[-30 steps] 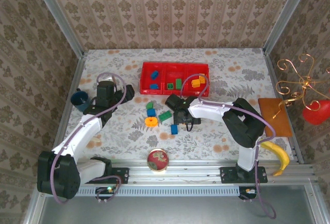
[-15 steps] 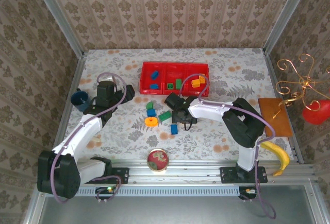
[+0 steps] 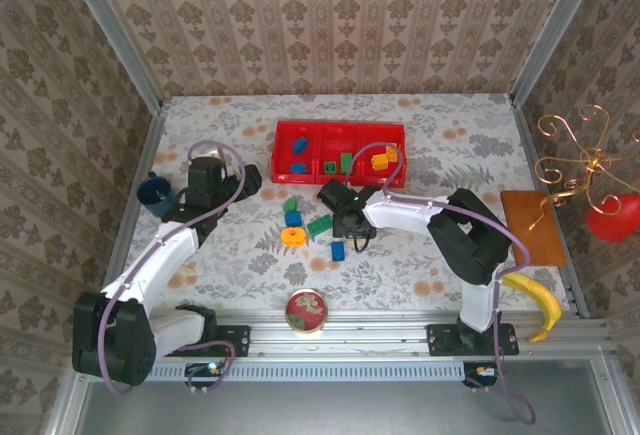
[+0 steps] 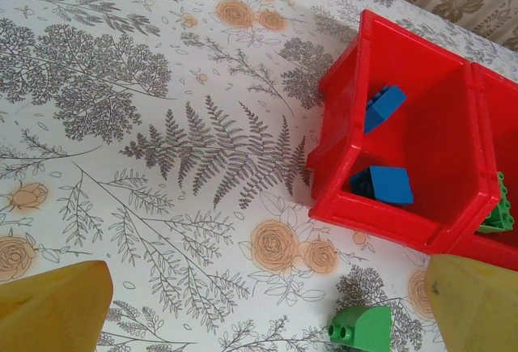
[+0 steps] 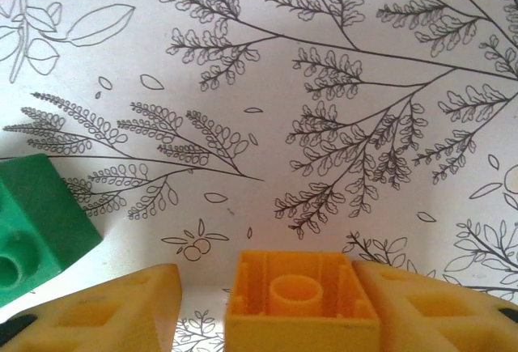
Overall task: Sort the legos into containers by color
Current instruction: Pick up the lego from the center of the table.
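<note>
One orange lego [image 5: 302, 297], right gripper [image 5: 265, 287] maybe clamping

Loose legos [image 3: 293, 219] lie on the table [image 3: 420, 265] just before the tray [image 3: 278, 155], others inside it.

Glossy moulded plastic on the red tray [image 4: 405, 214], smooth walls catching highlights; the blue blocks [image 4: 388, 184] inside it and the green block [image 4: 360, 332] just beside it are the same smooth hard plastic with a light sheen. The table [image 4: 162, 125] around the tray is a matt printed floral sheet, smooth, cloth or paper I can't tell; the rail [image 3: 400, 327] on the side of the table opposite the tray is bare silvery metal. Jaws of the left gripper [image 4: 267, 311] and right gripper [image 5: 267, 303] are matt yellow plastic, duller than the orange block [image 5: 301, 295] between the right pair, which is smooth satin plastic.
</note>
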Motion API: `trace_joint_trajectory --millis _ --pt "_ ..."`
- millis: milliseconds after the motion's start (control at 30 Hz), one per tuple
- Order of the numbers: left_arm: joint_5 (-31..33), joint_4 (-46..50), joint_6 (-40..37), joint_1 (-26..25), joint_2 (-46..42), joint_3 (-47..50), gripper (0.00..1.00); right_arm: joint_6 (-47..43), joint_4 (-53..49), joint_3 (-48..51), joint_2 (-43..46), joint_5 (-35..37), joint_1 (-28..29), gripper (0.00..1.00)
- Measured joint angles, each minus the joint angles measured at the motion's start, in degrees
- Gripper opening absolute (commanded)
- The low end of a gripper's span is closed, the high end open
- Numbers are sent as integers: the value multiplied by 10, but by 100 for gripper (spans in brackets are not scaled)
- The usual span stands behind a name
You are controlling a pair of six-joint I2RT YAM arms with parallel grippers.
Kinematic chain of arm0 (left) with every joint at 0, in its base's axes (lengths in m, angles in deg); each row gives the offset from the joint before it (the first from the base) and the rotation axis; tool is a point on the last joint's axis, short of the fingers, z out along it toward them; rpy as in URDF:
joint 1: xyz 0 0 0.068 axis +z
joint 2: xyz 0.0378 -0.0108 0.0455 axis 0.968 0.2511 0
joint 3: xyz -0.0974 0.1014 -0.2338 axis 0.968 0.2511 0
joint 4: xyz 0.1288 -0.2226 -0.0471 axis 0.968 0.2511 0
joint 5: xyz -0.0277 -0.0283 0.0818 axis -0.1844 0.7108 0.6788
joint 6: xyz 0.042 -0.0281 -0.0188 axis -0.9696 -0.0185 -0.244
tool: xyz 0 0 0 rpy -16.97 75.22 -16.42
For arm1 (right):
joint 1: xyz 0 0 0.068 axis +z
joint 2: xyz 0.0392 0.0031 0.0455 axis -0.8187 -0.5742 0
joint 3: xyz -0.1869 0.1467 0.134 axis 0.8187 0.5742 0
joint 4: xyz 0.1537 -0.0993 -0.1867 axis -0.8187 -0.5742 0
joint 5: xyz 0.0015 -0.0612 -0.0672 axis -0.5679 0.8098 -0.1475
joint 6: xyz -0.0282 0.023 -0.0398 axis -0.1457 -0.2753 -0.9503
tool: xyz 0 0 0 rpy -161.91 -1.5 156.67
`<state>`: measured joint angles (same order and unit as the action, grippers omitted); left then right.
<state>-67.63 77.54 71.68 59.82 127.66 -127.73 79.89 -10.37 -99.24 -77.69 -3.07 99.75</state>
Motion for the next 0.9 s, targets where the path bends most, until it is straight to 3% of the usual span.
trace_joint_trajectory --millis 267,467,700,900 --pt "-2 -2 0 0 0 0 100 -2 -6 -6 -2 2 0 53" --pt "-2 -2 0 0 0 0 100 -2 -23 -6 -2 14 0 60" --pt "-2 -2 0 0 1 0 100 -2 -29 -2 2 17 -1 61" --pt "-2 -2 0 0 6 0 100 -2 -27 1 10 15 -2 47"
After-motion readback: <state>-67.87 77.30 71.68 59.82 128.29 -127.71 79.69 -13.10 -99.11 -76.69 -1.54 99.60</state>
